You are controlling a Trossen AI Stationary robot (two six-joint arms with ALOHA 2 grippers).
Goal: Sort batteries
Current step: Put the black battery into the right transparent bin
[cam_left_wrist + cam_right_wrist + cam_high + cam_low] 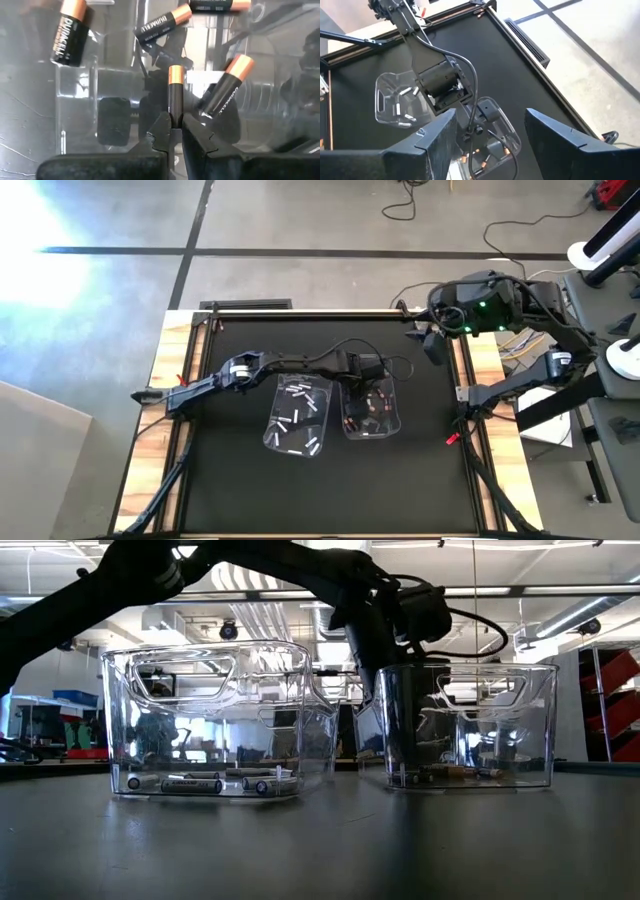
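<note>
Two clear bins stand side by side mid-table. The left bin (298, 415) holds several white batteries (190, 783). The right bin (375, 410) holds several dark, copper-ended batteries (70, 32). My left gripper (175, 125) reaches down into the right bin (470, 720) and is shut on a dark copper-ended battery (175, 95). My right gripper (490, 135) is open and empty, held high by the table's far right corner (435, 345). My left gripper pinches the battery's dark end (175, 116) between its two fingertips (162, 127). The fingers come from above, pointing down into the right bin. The battery lies in line with them, its copper end (175, 75) away from the gripper. Whether that end touches the bin floor I cannot tell.
The black mat (240, 490) lies bare around the bins. Wooden table edges (160, 390) and rails frame it. Cables trail from the left wrist (385, 370) over the right bin. Equipment stands beyond the table's right edge (600, 380).
</note>
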